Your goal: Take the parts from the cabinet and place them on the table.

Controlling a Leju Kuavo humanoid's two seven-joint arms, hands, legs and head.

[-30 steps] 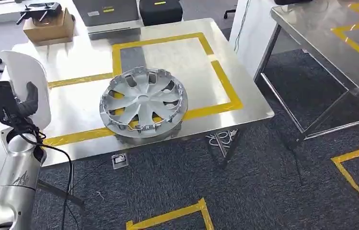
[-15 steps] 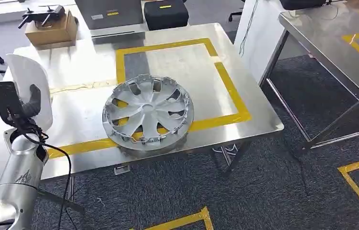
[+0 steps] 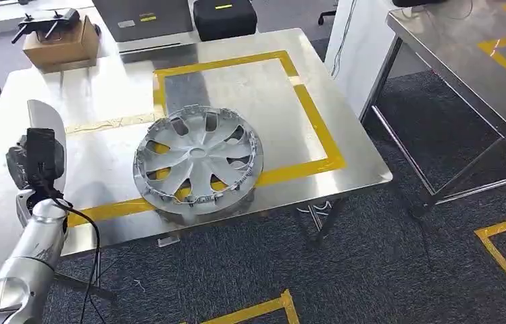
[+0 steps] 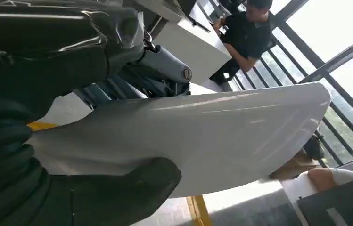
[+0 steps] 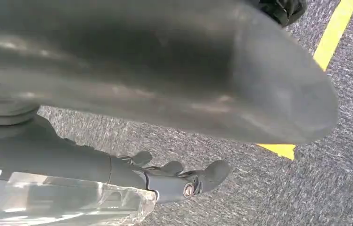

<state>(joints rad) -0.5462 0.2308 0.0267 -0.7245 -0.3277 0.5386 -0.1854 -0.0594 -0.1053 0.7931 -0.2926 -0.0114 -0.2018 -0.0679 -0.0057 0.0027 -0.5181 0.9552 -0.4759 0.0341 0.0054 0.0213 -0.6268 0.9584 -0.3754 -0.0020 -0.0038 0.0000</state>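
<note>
The left hand grips a white panel, thumb wrapped over one face near its narrower end, dark fingers behind the other face; in the head view the same hand stands raised above the near left part of the steel table, w/ the panel sticking upright over the wrist. So the part is in the air, not yet set down. The right hand hangs low over grey carpet, fingers loosely apart & nothing in them. On the table a silver wheel cover lies flat, across the near yellow tape line, well apart from the held panel. Further back there is a cardboard box w/ a drone on top; a person sits by the windows in the left wrist view. Handling, my judgement: the panel looks like thin moulded plastic w/ glossy paint, so light & fairly stiff, but smooth = slippery, and it can scratch on steel. The hold near one end leaves a long free part, so it may swing or rotate in the grip; a hold closer to the middle would be more stable. Better to lower it slowly, let the free edge touch first, then lay it flat beside the wheel cover, not on it.
</note>
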